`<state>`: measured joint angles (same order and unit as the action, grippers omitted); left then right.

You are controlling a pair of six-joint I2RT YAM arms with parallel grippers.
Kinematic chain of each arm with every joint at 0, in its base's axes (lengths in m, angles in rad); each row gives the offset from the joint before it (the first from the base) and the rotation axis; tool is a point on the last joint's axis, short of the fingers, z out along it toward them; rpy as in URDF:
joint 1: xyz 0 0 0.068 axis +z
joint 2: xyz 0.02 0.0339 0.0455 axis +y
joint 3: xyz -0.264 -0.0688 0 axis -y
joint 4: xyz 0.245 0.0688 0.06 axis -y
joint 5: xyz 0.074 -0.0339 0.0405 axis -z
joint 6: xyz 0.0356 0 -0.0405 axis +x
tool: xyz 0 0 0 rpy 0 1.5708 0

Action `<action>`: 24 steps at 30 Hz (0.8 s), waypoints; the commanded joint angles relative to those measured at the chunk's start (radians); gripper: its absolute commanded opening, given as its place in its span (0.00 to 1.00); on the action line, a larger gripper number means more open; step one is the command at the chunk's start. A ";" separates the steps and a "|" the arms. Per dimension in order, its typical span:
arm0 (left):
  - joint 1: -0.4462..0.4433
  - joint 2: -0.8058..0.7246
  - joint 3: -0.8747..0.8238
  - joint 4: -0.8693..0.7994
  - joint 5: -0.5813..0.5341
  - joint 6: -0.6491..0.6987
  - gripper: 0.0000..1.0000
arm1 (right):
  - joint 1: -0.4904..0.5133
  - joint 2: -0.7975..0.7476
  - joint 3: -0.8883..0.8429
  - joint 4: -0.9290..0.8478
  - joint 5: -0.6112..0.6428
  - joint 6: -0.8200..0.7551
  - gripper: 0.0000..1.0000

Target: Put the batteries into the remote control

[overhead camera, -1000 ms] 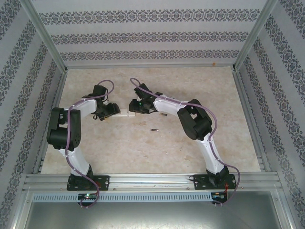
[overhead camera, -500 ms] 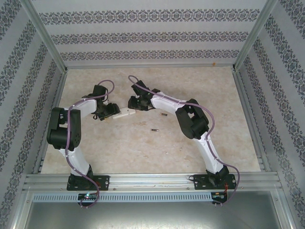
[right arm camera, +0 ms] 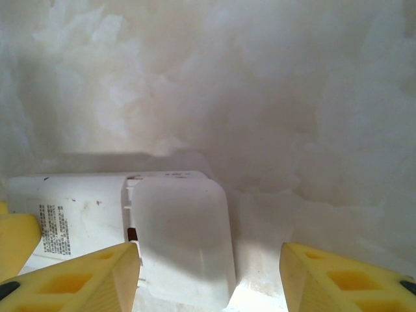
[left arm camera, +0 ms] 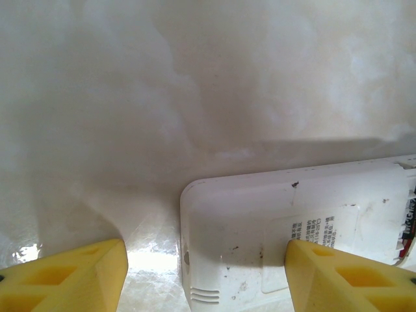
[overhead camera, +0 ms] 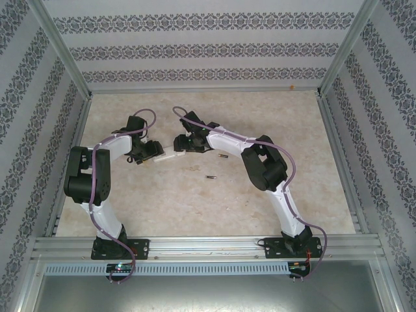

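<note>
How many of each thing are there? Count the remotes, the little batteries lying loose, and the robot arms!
Remote: 1
Batteries lying loose on the table: 2
Robot arms: 2
Total: 5
</note>
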<state>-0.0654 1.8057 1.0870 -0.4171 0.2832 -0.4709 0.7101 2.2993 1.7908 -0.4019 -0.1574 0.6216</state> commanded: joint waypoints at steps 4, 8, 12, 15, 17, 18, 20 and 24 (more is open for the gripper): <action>-0.005 0.007 -0.001 0.033 0.008 0.027 0.67 | 0.016 0.033 0.047 -0.023 -0.007 -0.023 0.59; -0.005 0.008 0.000 0.034 0.007 0.028 0.67 | 0.019 0.056 0.076 -0.036 -0.012 -0.028 0.57; -0.005 0.008 0.000 0.037 0.009 0.027 0.67 | 0.024 0.082 0.104 -0.064 0.008 -0.044 0.52; -0.005 0.010 -0.001 0.036 0.008 0.028 0.67 | 0.028 0.107 0.149 -0.115 0.029 -0.065 0.50; -0.005 0.013 0.001 0.036 0.006 0.028 0.67 | 0.031 0.115 0.166 -0.136 0.041 -0.075 0.48; -0.004 0.015 0.002 0.035 0.006 0.028 0.67 | 0.031 0.114 0.166 -0.135 0.041 -0.076 0.47; -0.004 0.018 0.002 0.036 0.005 0.028 0.67 | 0.031 0.107 0.166 -0.136 0.043 -0.076 0.45; -0.005 0.020 0.006 0.037 0.004 0.028 0.67 | 0.032 0.087 0.172 -0.145 0.043 -0.084 0.44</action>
<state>-0.0654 1.8057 1.0870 -0.4168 0.2829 -0.4706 0.7315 2.3928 1.9366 -0.5018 -0.1421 0.5648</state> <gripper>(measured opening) 0.667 0.441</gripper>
